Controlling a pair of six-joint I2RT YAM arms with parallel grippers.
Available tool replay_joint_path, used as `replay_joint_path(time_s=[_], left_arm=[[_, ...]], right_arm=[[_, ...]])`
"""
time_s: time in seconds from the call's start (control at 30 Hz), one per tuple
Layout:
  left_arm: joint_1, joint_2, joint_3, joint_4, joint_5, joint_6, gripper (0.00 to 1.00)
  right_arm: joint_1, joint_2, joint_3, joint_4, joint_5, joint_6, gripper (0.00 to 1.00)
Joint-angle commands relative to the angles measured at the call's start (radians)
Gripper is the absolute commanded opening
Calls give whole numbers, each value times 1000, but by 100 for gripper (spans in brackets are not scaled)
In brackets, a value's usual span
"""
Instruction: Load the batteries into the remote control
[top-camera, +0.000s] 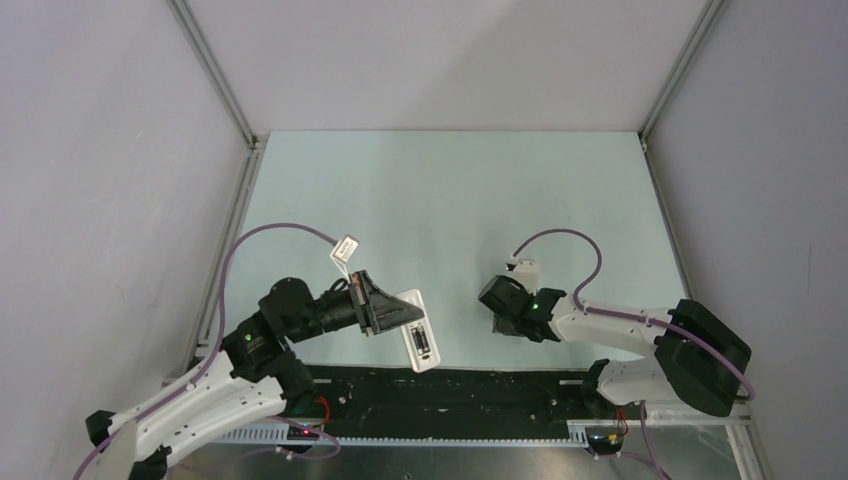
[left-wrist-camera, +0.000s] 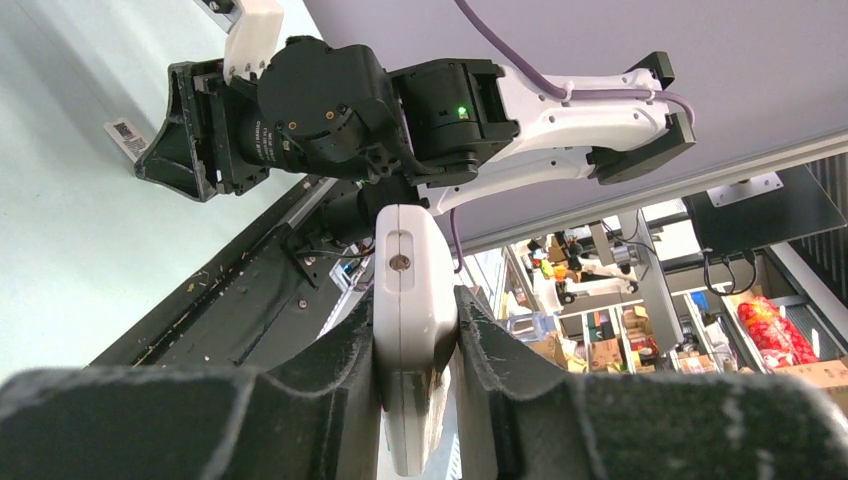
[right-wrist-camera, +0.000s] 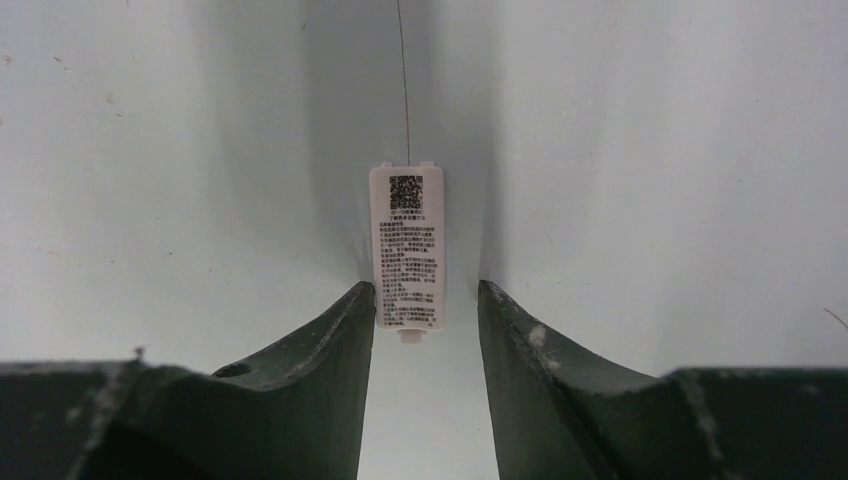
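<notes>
My left gripper (left-wrist-camera: 415, 320) grips the remote control (left-wrist-camera: 405, 260), at nine o'clock from my right gripper (right-wrist-camera: 425, 290), whose fingers (right-wrist-camera: 320, 340) stand open astride a labelled white cover (right-wrist-camera: 408, 220) on the table (right-wrist-camera: 150, 150).

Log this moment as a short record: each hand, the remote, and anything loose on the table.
left hand: shut on the remote control, gripped by its front and back faces and lifted off the table
right hand: open, low over the table, fingers either side of the labelled white cover
cover: flat on the table, printed side up
batteries: in the remote's open compartment
</notes>
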Motion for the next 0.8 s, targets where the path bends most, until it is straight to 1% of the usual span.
replay_joint_path(time_s=[0.0, 0.2, 0.43, 0.63, 0.77], left_arm=[[-4, -21, 25, 41, 3, 5, 0], [-1, -37, 13, 42, -9, -3, 0], [-3, -28, 16, 42, 2, -3, 0], [-1, -30, 10, 43, -3, -7, 0], [-1, -36, 1, 43, -31, -26, 0]], right_arm=[[6, 45, 23, 2, 19, -24, 46], [39, 99, 52, -25, 42, -21, 45], [74, 154, 100, -78, 76, -15, 35], [105, 126, 105, -120, 117, 24, 28], [115, 64, 105, -140, 123, 0, 25]])
